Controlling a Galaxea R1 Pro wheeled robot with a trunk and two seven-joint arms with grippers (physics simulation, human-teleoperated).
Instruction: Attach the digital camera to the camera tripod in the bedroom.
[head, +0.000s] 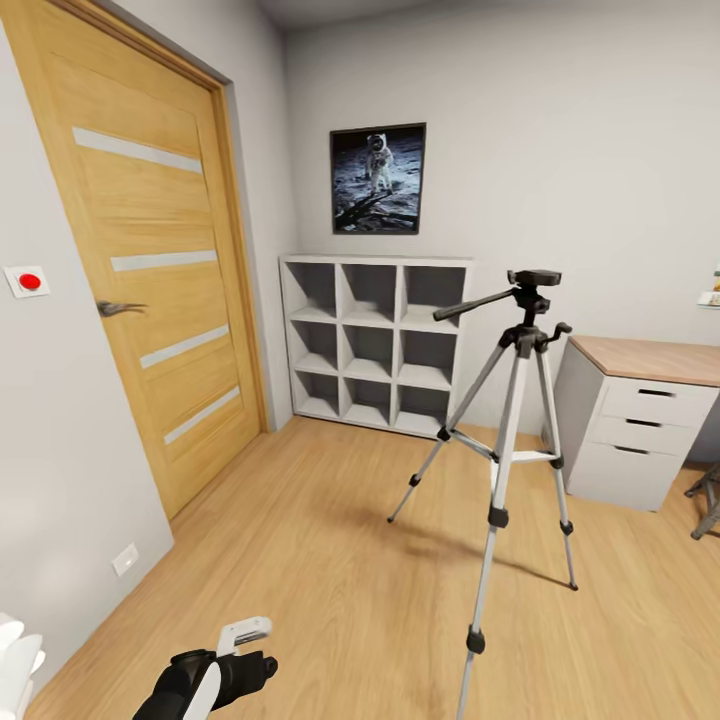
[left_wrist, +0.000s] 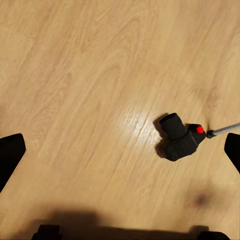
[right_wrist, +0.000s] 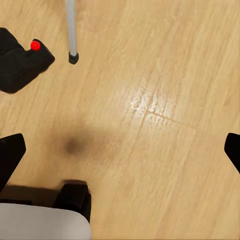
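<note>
Where the head view looks across the bedroom, a light wood floor (head: 330, 560) runs from a pale grey wall (head: 560, 130) on the far side to a wooden door (head: 150, 270) with four pale horizontal strips and a metal handle (head: 118, 308) on the left. A white switch plate with a red button (head: 27, 281) sits on the wall beside the door, and a white socket (head: 125, 559) is set low near the floor. Against the far wall stands a white cube shelf (head: 375, 345) with nine compartments, and above it hangs a framed picture of an astronaut (head: 378, 179). To the right is a white drawer unit with a wooden top (head: 640, 415). The camera tripod (head: 510, 440) stands upright on the floor in front of the shelf and the drawers, its three silver legs spread, its black pan head on top with the long handle pointing left. The digital camera (left_wrist: 180, 139) lies on the floor, lens up toward the left wrist view, red button showing, just beside the black foot of one tripod leg (right_wrist: 73, 56); the right wrist view catches it (right_wrist: 20, 62) at the edge of the picture. The left gripper (left_wrist: 120, 155) hangs over bare floor with its fingers spread wide and nothing between them. The right gripper (right_wrist: 120, 155) is likewise wide apart, above the floor, touching nothing.
</note>
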